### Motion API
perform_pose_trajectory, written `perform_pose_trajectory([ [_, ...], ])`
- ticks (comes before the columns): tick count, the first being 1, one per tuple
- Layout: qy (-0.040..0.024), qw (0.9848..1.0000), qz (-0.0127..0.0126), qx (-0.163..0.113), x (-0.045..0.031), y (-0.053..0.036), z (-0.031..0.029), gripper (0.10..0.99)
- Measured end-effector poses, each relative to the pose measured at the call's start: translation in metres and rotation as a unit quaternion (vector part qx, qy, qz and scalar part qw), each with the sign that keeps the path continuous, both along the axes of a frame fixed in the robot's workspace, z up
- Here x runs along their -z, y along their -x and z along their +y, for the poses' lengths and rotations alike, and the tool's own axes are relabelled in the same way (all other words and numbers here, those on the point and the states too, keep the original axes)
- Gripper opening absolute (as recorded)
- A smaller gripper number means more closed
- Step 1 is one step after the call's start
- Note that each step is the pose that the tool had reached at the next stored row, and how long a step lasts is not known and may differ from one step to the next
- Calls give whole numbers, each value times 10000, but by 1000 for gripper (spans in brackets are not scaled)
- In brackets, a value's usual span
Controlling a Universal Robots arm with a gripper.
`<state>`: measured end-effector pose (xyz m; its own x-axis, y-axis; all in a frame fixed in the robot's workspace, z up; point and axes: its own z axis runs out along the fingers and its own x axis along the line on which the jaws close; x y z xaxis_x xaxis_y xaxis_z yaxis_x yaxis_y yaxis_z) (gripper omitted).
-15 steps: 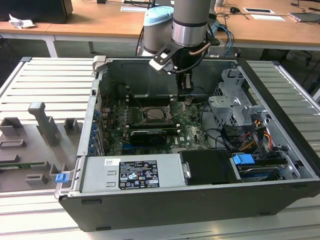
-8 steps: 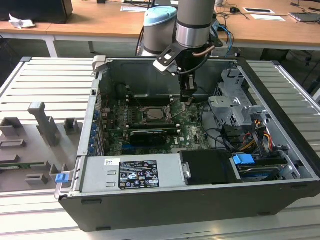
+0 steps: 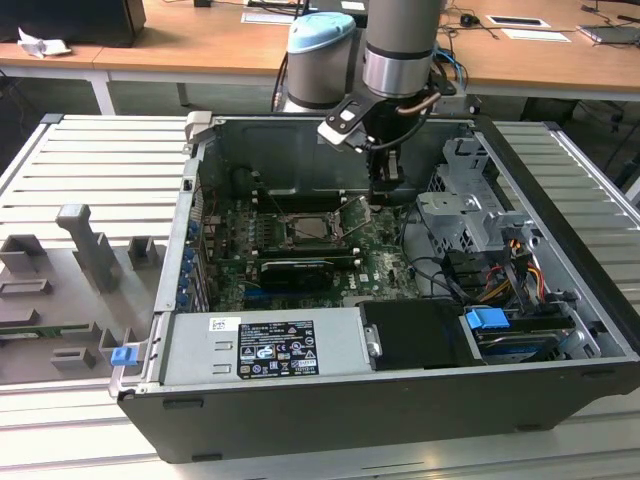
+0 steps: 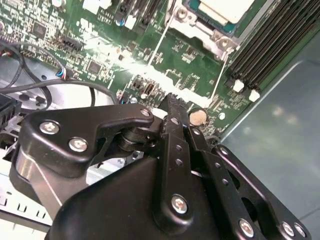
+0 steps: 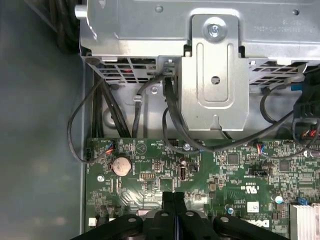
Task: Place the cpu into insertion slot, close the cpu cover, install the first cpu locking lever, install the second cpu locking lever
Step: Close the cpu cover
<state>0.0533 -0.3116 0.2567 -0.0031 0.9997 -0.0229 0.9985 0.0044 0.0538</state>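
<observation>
Step in hand, judged from the layout: closing the cpu cover. The cpu is seated in the insertion slot, its beige face showing; the cpu cover appears to stand open, raised on the slot's right side in the exterior view, so only the first step reads as done.

Two thin silver bars run out from the insertion slot toward the gripper: the sides of the open cpu cover's frame; both appear to stand clear of the slot frame, so the cover is not judged closed.

The gripper has its fingers pressed together with nothing between them; it hangs near the insertion slot, on the exterior view's right of it, touching neither the slot nor the cover; below it lies the coin cell, farther from the slot than the bar ends.

Requirement, as a judgement: the closed fingertips must push the raised cover's free edge over and down onto the insertion slot; a thin edge can slip off narrow fingertips.
</observation>
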Motion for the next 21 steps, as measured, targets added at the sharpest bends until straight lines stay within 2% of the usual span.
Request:
perform_pose_trajectory([
  [5, 2, 10000, -1, 0, 14, -75, 1, 106],
  [9, 2, 10000, 0, 1, 104, -87, 3, 106],
  [11, 4, 10000, 2, 0, 109, -87, 2, 106],
  [21, 3, 10000, 1, 0, 111, 30, 2, 106],
])
